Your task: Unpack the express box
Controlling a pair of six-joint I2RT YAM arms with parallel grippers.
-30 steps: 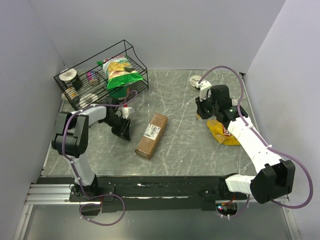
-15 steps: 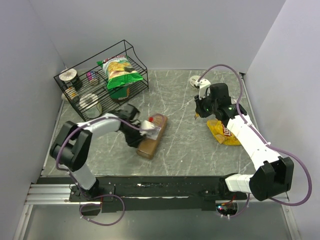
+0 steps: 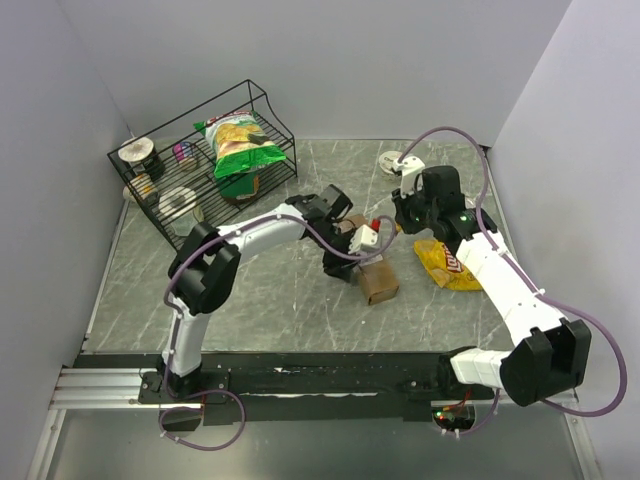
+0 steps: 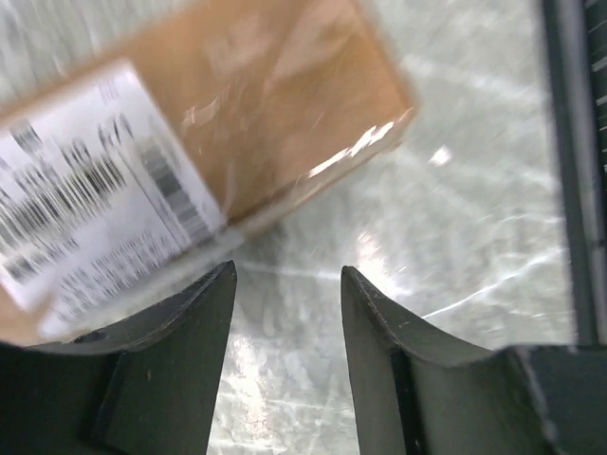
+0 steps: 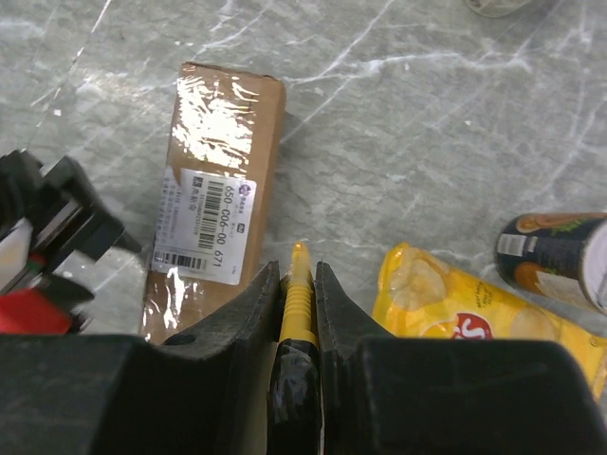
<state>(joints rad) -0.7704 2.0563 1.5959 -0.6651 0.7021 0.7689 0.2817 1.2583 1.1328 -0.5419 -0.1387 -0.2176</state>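
- Currently the box (image 3: 378,282) lies flat on the bench (image 3: 330,180), about midway between the two arms, with its white label facing up and clear tape shining along the top.
- The left claw (image 4: 289,275) stands wide at the box's edge. Only bare bench shows between its fingers, so nothing is gripped and the box is not pinned.
- The right claw (image 5: 297,275) is pinched narrow on a thin yellow tool (image 5: 299,254), probably a cutter, whose tip points toward the near end of the box.
- My main worry is that the box will slide or spin if the tool presses on the tape while nothing holds it down.
- Pushing the tip too deep could damage whatever is packed inside, since the contents cannot be seen.
- The tool is slim and held only at its shaft, so a sideways load might twist it out of the pinch.
- A yellow chip bag (image 3: 447,262) lies just beside the box on the right. A sweeping right arm could drag or puncture it.
- Both arms crowd the same spot, so the tool could catch the left arm's cable.
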